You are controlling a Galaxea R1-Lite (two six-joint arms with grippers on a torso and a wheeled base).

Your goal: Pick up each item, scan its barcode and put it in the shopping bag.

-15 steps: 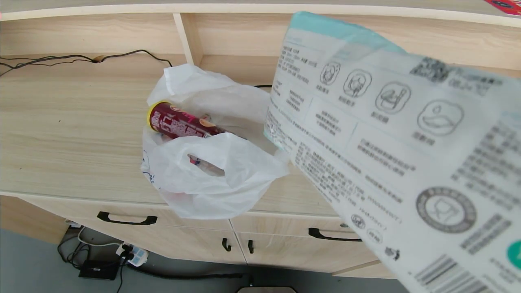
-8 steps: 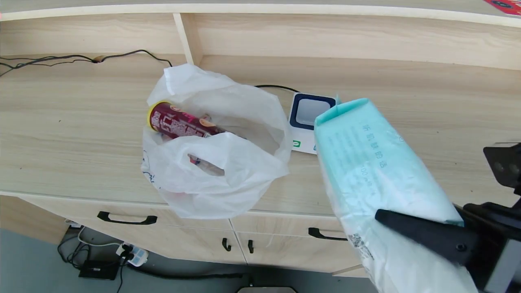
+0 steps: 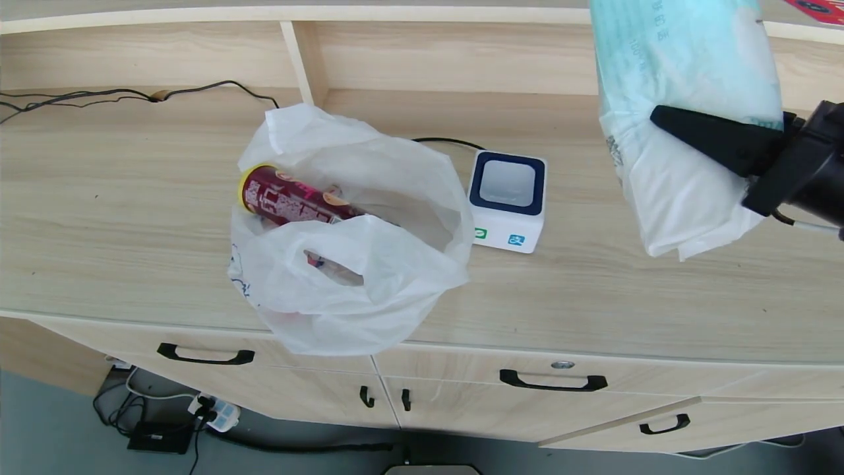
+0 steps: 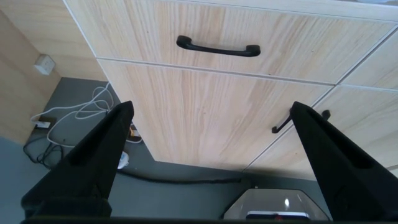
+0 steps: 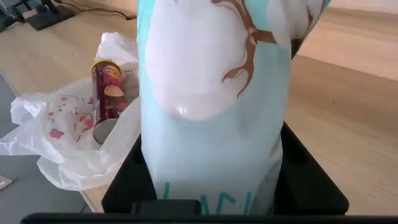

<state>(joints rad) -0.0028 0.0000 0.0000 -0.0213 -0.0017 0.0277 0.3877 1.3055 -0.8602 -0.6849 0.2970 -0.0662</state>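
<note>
Print in teal characters runs along one side of the soft pack [image 3: 679, 72] in the head view, too small to make out. The right gripper [image 3: 686, 128] clamps this teal-and-white pack across its middle and holds it in the air over the right part of the worktop [image 3: 119, 218], its loose white end hanging down. The arm comes in from the right edge. A white scanner [image 3: 508, 198] with a dark blue window frame stands on the worktop, with a green and a blue icon on its front face. Just beside it the white shopping bag [image 3: 343, 290] lies open, and a red tube [image 3: 290, 198] with a yellow rim lies inside, covered in pale print.

From the left wrist view, the left gripper [image 4: 211, 112] is spread wide with nothing between its fingers. It hangs low in front of a wooden drawer [image 4: 205, 99] with a black handle [image 4: 217, 48].

From the right wrist view, the pack stands upright between the black fingers, white with a brown branch drawing and teal letters cut off at its lower end. The bag and tube lie beyond it.
</note>
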